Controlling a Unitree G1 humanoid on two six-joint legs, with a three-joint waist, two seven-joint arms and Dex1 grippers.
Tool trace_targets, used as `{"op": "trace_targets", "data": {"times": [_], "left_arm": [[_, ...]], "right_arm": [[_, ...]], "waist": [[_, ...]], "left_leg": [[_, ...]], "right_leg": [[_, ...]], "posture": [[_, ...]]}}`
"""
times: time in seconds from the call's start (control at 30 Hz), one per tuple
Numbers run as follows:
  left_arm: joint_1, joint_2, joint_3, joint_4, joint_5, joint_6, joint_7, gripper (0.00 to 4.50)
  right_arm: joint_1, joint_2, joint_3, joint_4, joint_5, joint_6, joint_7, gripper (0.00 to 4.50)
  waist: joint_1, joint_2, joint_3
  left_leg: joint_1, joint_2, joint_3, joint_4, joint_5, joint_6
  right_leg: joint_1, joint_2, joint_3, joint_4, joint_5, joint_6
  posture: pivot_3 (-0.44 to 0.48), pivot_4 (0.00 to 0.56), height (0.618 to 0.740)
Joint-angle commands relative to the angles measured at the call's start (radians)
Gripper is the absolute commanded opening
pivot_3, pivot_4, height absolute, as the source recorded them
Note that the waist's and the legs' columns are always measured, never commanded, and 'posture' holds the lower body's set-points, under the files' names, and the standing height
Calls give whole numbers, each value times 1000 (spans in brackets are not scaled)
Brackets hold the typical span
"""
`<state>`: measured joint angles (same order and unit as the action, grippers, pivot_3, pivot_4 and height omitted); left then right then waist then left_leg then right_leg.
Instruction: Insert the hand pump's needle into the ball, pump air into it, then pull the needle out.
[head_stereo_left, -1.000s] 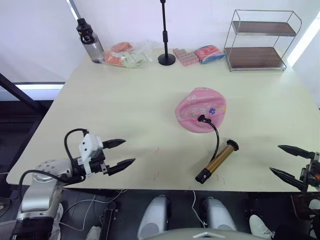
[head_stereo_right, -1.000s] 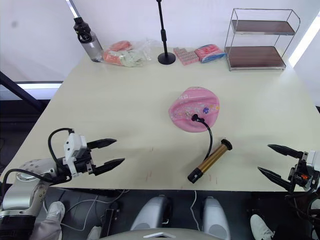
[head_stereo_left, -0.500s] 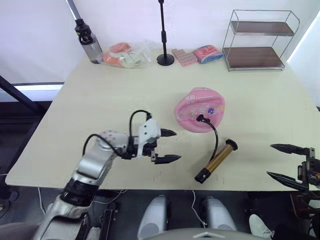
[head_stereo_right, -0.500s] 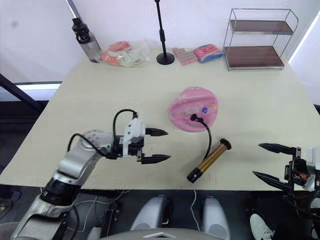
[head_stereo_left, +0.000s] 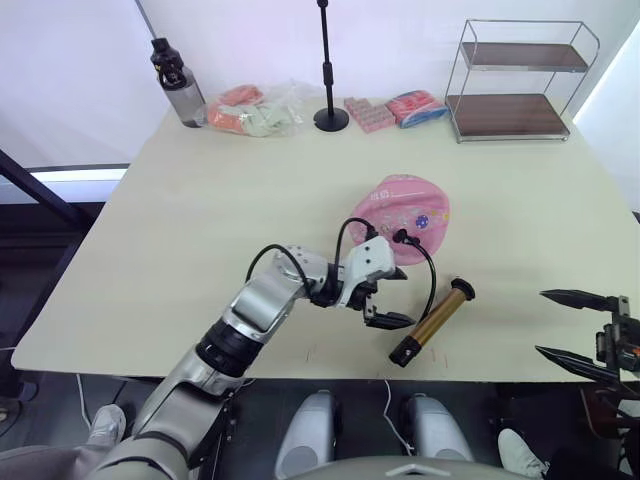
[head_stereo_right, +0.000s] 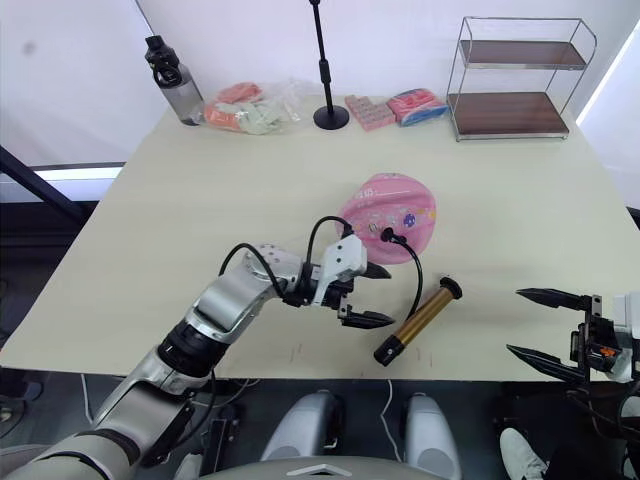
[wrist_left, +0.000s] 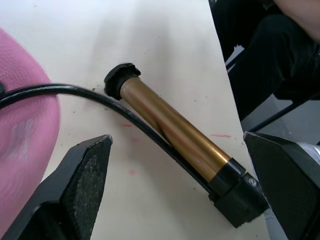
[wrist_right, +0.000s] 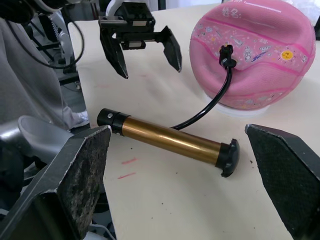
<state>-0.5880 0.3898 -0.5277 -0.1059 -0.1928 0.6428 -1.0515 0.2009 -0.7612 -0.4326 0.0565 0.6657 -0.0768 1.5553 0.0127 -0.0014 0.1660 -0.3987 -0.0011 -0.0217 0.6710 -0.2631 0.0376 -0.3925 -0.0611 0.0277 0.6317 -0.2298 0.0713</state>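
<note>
Nearest, off the tabletop's (head_stereo_left: 200, 230) front right corner, the right gripper (head_stereo_left: 578, 325) hangs with its jaws spread wide and nothing between them, well apart from the work

Next in, the hand pump (head_stereo_left: 432, 322) lies flat near the front edge, its bronze-gold barrel at a slant, one black end toward the edge and the other toward the ball. The barrel looks like smooth rigid metal, so I would expect it to be stiff, fairly light and slippery, and inclined to roll if nudged from the side. The mid-barrel seems the best place to take hold, jaws across the cylinder, or one of the black ends where the surface looks less slick. The left gripper (head_stereo_left: 387, 297) sits just beside the pump, jaws open and empty; in the left wrist view the barrel lies between the two fingers but touches neither

The thin black hose (head_stereo_left: 430, 268) curves up from the pump to the ball. It appears limp and flexible, so any pull on the pump would likely pass along to the needle end

Farther in, the ball (head_stereo_left: 408, 215) rests mid-tabletop, pink and flattish, with the hose's fitting seated in its top. It looks soft and underinflated, likely to dent and slide under a squeeze, and would probably need steadying from the side rather than a hard pinch
</note>
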Motion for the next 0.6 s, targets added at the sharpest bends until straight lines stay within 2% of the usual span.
{"op": "trace_targets", "data": {"times": [0.03,0.13,0.23,0.4,0.6], "left_arm": [[-13,-47,-48,-30,22,100,59,4466],[-5,-64,-108,-43,66,142,102,4466],[0,-132,-120,-34,76,195,175,4466],[-13,-178,-157,-12,109,253,241,4466],[-17,-164,-203,-18,109,303,240,4466]], "right_arm": [[9,-10,-33,-10,5,-24,12,4500],[17,-1,-35,-18,4,-30,-4,4500],[29,13,-29,-27,2,-38,-19,4500],[39,27,-19,-39,-5,-49,-28,4500],[26,32,-5,-35,-12,-56,-34,4500]], "waist": [[-1,0,0],[-2,0,0],[-1,0,0],[-1,0,0],[-2,0,0]], "left_leg": [[0,0,0,0,0,0],[0,-1,0,0,0,0],[1,-1,-1,0,0,0],[1,-2,-1,2,0,0],[2,-2,-1,3,0,0]], "right_leg": [[0,0,0,0,0,0],[0,0,0,1,0,0],[-1,0,1,4,0,0],[-1,0,1,6,0,0],[-1,0,2,7,-1,0]], "posture": [[0,150,740],[0,150,740],[0,150,740],[0,150,740],[0,150,740]]}}
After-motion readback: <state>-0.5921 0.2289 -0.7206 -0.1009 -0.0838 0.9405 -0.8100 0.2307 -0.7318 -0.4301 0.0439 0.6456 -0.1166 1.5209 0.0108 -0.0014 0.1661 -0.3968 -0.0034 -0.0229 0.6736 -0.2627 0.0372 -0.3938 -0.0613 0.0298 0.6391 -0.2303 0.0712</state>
